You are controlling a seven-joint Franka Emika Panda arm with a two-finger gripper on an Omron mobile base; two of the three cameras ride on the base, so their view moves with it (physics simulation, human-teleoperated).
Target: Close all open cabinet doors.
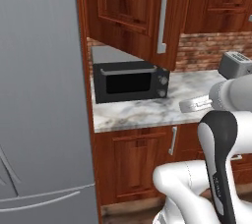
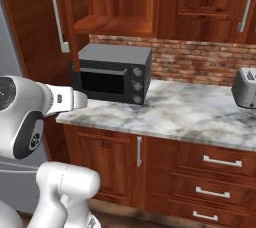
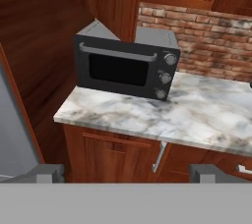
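- The open cabinet door (image 1: 142,16) hangs above the microwave (image 1: 130,81), swung out toward the room over the marble counter (image 1: 147,112); in the right base view it stands edge-on at the upper left, beside the bare shelf of the open cabinet (image 2: 112,22); the neighbouring upper doors (image 2: 200,2) look already shut.
- I judge the door to be stiff and rigid wood, rather light on its hinges; it should turn freely when pushed and will not bend; it is not fragile, but it can swing back if pushed too softly.
- The best place to act is the outer face near the free edge, close to the long silver bar handle (image 1: 164,17), far from the hinge side; a flat push there seems enough, without any grasping.
- The arm is folded low in front of the base, its forearm reaching level toward the counter; the hand camera looks at the microwave and counter edge, well below the door.
- The gripper (image 3: 127,173) is spread wide and holds nothing; its two tips stand well apart.
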